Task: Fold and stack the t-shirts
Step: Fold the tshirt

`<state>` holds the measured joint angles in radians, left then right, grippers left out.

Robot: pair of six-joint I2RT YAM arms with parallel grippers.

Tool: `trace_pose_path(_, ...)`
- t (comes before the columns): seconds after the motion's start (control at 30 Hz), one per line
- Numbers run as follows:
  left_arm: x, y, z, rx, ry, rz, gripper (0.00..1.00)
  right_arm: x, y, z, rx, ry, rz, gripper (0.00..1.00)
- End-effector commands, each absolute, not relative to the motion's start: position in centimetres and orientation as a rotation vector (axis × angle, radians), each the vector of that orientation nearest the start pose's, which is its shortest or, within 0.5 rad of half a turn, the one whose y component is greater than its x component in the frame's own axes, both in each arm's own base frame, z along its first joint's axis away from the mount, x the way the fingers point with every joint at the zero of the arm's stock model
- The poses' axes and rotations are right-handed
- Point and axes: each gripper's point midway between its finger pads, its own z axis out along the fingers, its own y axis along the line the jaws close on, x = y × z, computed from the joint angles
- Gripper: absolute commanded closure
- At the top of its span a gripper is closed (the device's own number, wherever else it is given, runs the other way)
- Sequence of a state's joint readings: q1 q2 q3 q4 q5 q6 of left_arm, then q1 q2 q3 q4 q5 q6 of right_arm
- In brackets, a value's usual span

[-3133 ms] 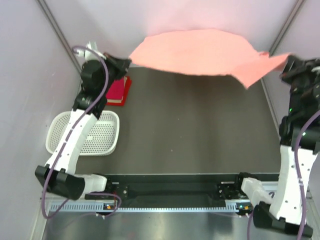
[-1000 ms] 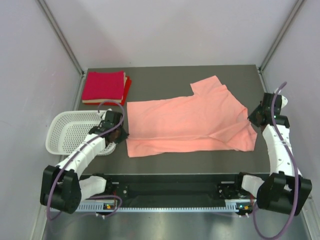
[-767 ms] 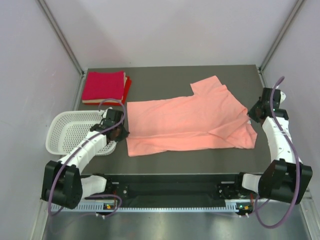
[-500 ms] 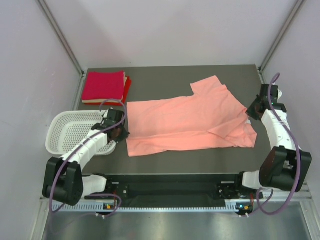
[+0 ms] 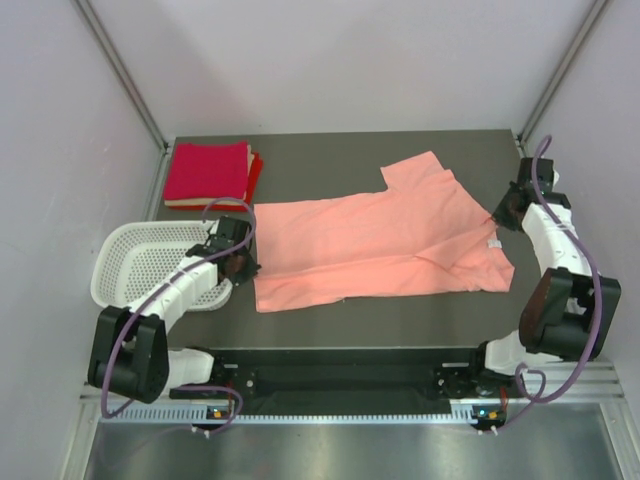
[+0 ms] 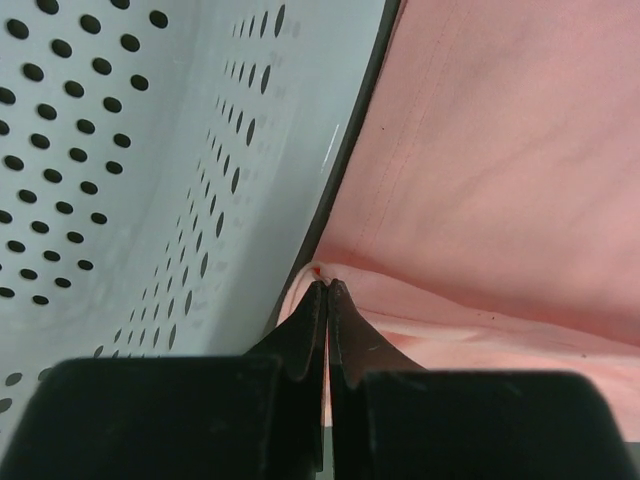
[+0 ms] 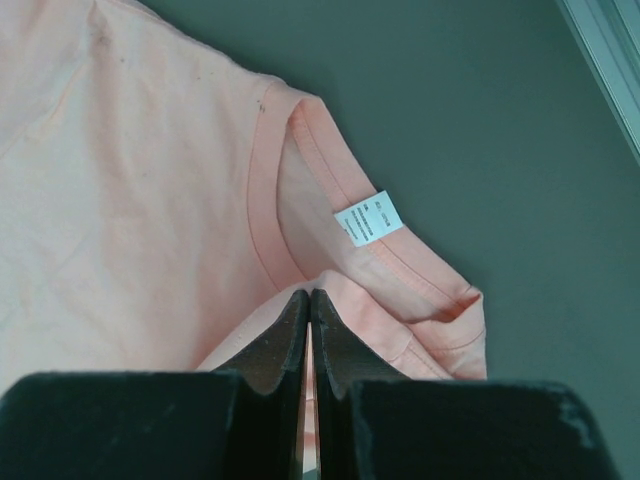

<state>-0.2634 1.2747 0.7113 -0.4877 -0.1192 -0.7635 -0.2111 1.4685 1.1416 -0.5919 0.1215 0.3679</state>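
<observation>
White perforated plastic basket (image 5: 130,258) (image 6: 120,150): sitting near the left edge of the dark grey bench (image 5: 330,160) (image 7: 450,100). Pale walls (image 5: 330,60) enclosing the bench. Slotted metal rail (image 5: 350,415) running along the front.

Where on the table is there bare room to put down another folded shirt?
Bare: the far strip between the red stack and the shirt, and the near strip before the shirt. Crowded: left, where the basket sits close beside the shirt.

Where things lay
The spread t-shirt (image 5: 375,240) lay across the middle of the table (image 5: 330,160). The basket (image 5: 140,262) stood just beside its left edge (on my left side), with the folded t-shirts (image 5: 208,172) behind it in the far corner.
</observation>
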Motion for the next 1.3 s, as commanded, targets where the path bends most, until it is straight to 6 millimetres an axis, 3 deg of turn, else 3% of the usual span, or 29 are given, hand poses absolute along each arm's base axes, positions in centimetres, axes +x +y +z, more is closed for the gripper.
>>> trace_pose_path(0.0, 28.5, -7.9, 6.2, -0.679, 2.483, -0.200, 1.00, 37.8, -8.7, 15.6, 0.702, 2.296, -0.095, 1.00)
trace_pose_path(0.33, 29.5, -8.7, 6.9, -0.653, 2.468, -0.250, 0.99, 38.5, -8.1, 14.9, 0.677, 2.337, -0.074, 0.99)
trace_pose_path(0.37, 29.6, -8.7, 6.8, -0.650, 2.475, -0.247, 0.91, 38.6, -8.1, 14.8, 0.678, 2.337, -0.071, 0.98)
trace_pose_path(0.5, 29.8, -8.5, 7.6, -0.650, 2.474, -0.227, 0.77, 39.2, -7.3, 15.0, 0.651, 2.345, -0.015, 0.89)
trace_pose_path(0.63, 30.1, -7.9, 10.1, -0.648, 2.412, -0.193, 0.65, 38.7, -7.3, 15.8, 0.709, 2.352, -0.016, 0.76)
trace_pose_path(0.67, 30.1, -7.7, 11.2, -0.638, 2.377, -0.178, 0.60, 38.3, -7.7, 16.3, 0.740, 2.339, -0.044, 0.69)
trace_pose_path(0.73, 29.8, -8.2, 12.4, -0.592, 2.352, -0.165, 0.51, 36.8, -7.8, 16.2, 0.829, 2.356, -0.073, 0.63)
trace_pose_path(0.8, 29.2, -9.3, 13.1, -0.547, 2.354, -0.193, 0.51, 35.1, -8.2, 16.4, 0.926, 2.344, -0.116, 0.55)
trace_pose_path(1.0, 26.6, -13.8, 12.3, -0.382, 2.432, -0.321, 0.52, 29.2, -8.6, 13.6, 1.183, 2.370, -0.188, 0.53)
trace_pose_path(1.1, 25.2, -15.7, 10.8, -0.330, 2.485, -0.398, 0.53, 27.0, -9.6, 11.9, 1.253, 2.383, -0.241, 0.53)
trace_pose_path(1.27, 23.6, -16.1, 6.9, -0.332, 2.558, -0.432, 0.53, 24.3, -11.6, 8.8, 1.355, 2.394, -0.263, 0.56)
